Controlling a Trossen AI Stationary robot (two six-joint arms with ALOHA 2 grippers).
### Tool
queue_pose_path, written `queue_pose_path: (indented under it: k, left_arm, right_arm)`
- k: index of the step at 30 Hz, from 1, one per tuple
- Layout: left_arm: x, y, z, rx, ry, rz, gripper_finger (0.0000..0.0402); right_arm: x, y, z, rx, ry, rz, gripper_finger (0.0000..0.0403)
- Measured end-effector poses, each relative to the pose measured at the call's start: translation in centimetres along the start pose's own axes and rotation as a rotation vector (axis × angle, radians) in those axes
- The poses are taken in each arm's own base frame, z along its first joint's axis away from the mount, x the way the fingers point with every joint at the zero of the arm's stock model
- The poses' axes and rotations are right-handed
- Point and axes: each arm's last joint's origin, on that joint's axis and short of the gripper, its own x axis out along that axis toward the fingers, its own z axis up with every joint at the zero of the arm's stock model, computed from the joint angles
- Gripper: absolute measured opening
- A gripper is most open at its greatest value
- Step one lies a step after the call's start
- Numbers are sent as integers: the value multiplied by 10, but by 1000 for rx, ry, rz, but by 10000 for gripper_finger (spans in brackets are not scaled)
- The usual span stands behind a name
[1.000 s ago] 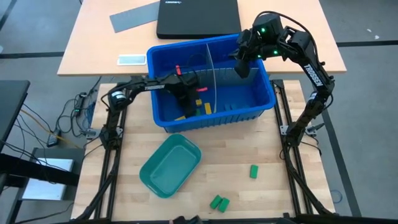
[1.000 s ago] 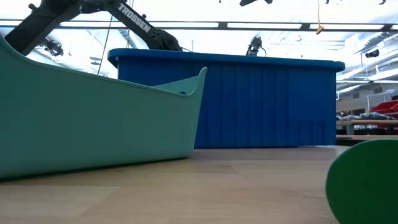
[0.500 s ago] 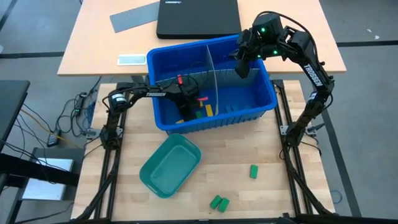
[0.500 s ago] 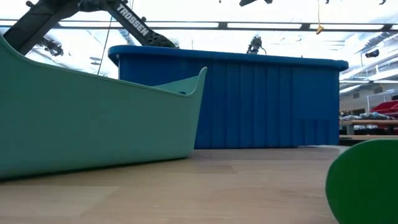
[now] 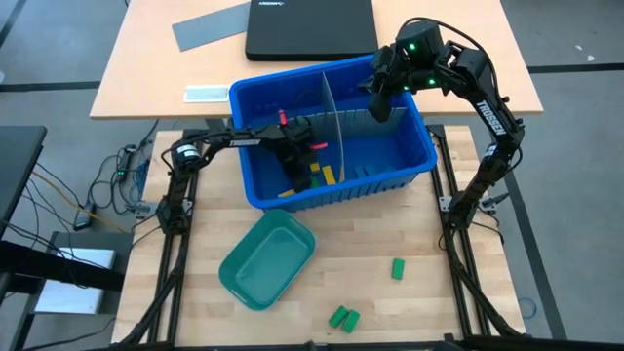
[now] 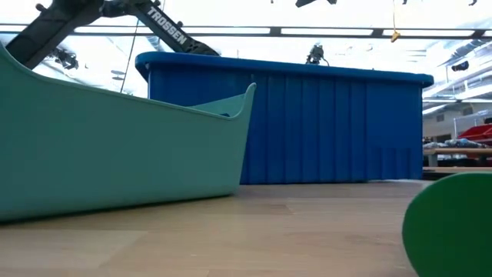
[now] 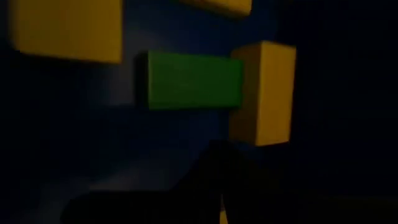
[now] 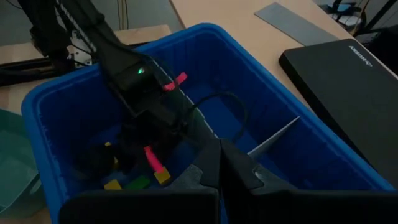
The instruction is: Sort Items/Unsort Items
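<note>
A blue bin (image 5: 331, 73) with an upright divider (image 5: 331, 112) stands at the table's far side. In its left compartment lie yellow blocks (image 5: 330, 175) and a green block (image 5: 317, 168). My left gripper (image 5: 295, 175) reaches down among them, shut. The left wrist view shows a green block (image 7: 194, 81) and a yellow one (image 7: 261, 93) just beyond its fingertips (image 7: 219, 155). My right gripper (image 5: 378, 102) hangs shut above the bin's right compartment (image 8: 221, 165). Three green blocks lie on the table, one (image 5: 398, 268) alone and two (image 5: 343, 317) together. My left gripper points steeply down, its shut fingertips low in the bin's left compartment next to the yellow block (image 7: 261, 124). A sliver of yellow (image 7: 221, 216) shows under the fingers. Whether they touch a block or the bin's floor I cannot tell.
A teal tray (image 5: 266, 258) lies on the table near the bin, large in the low view (image 6: 115, 138). A green block (image 6: 453, 223) sits close to the low camera. Behind the bin a desk holds a black laptop (image 5: 310, 27) and a grey sheet (image 5: 210, 24).
My left gripper has shifted and turned within the bin's left compartment, and its fingers have come together. The blue bin has slid a little toward the table's right edge.
</note>
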Motion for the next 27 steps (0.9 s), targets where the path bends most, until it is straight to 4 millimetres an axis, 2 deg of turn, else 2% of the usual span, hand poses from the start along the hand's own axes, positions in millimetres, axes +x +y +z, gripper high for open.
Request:
queue_pose_path:
  k: [8, 13, 18, 27]
  left_arm:
    - [-37, 0, 25, 14, -110, -125, 1]
    - [-48, -4, 24, -30, -82, -220, 2]
    - [-37, -10, 13, -39, 40, -66, 39]
    - [2, -30, 3, -15, 80, 82, 180]
  right_arm:
    - [0, 0, 0, 19, 0, 0, 0]
    - [-4, 0, 0, 35, -8, -2, 0]
    - [-5, 1, 0, 61, -10, -2, 0]
    - [-6, 0, 0, 73, -11, -13, 0]
